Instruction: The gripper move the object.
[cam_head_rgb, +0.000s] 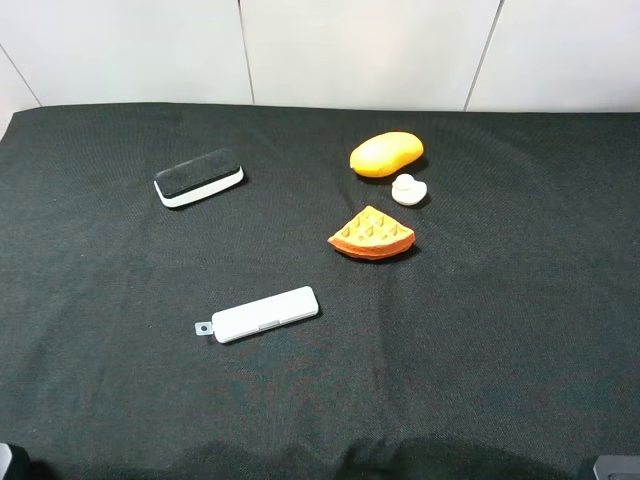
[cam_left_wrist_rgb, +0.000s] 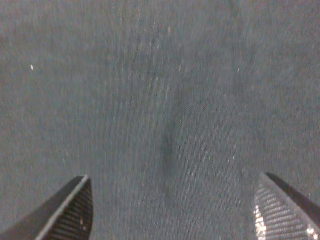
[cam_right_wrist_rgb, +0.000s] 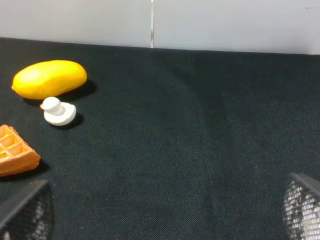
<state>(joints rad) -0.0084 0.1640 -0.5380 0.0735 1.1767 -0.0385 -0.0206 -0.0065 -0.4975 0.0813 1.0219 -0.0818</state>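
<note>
The object, a small cream-white two-blob lump (cam_head_rgb: 409, 189), lies on the black cloth just below the orange mango-shaped lump (cam_head_rgb: 386, 154). It also shows in the right wrist view (cam_right_wrist_rgb: 58, 112), far from the gripper. My right gripper (cam_right_wrist_rgb: 165, 212) is open and empty, its fingertips (cam_right_wrist_rgb: 27, 210) at the picture's lower corners. My left gripper (cam_left_wrist_rgb: 172, 212) is open and empty over bare cloth, its fingertips (cam_left_wrist_rgb: 70, 212) wide apart. In the exterior high view only small parts of the arms show at the bottom corners.
An orange waffle wedge (cam_head_rgb: 371, 235) lies below the object. A flat white rectangular case (cam_head_rgb: 264, 314) lies centre-left. A black-topped white eraser block (cam_head_rgb: 199, 178) lies at the back left. A white wall (cam_head_rgb: 320, 50) runs behind the table's far edge.
</note>
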